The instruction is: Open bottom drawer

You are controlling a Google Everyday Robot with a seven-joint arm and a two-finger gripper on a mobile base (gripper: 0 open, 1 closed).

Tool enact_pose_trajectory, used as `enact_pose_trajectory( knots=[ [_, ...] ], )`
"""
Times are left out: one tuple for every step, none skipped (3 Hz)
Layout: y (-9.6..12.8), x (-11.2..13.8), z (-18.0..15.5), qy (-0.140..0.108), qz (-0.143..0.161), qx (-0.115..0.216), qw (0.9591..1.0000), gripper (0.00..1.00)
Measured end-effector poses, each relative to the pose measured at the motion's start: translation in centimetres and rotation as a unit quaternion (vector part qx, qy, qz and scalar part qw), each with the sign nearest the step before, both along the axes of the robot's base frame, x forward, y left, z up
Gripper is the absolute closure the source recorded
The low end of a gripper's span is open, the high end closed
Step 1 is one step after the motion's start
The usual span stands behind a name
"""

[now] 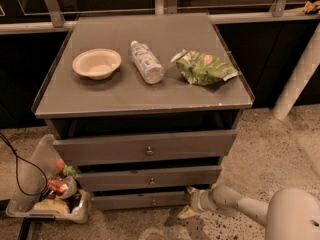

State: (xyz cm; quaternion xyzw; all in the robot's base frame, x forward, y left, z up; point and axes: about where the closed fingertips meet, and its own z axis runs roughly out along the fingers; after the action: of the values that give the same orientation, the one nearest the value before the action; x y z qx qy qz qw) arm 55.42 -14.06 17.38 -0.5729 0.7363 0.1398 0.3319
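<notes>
The grey cabinet (145, 96) has three drawers. The bottom drawer (130, 201) is the lowest and has the slimmest front, with a small round knob (153, 201). Its front sits just under the middle drawer (120, 179) and shows only a thin dark gap above it. My gripper (189, 202) is low by the floor, at the right end of the bottom drawer's front and to the right of its knob. The white arm (235, 204) reaches in from the lower right.
On the cabinet top lie a white bowl (96, 63), a plastic bottle (147, 62) on its side and a green chip bag (202, 67). A clear bin of trash (47, 194) and a black cable (20, 169) lie left of the cabinet. A white post (297, 79) stands at right.
</notes>
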Motion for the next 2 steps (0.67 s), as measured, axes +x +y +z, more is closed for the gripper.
enact_pose_trajectory(
  knots=[
    [0.0,0.0,0.0,0.0,0.0,0.0,1.0,0.41],
    [0.01,0.0,0.0,0.0,0.0,0.0,1.0,0.64]
  ],
)
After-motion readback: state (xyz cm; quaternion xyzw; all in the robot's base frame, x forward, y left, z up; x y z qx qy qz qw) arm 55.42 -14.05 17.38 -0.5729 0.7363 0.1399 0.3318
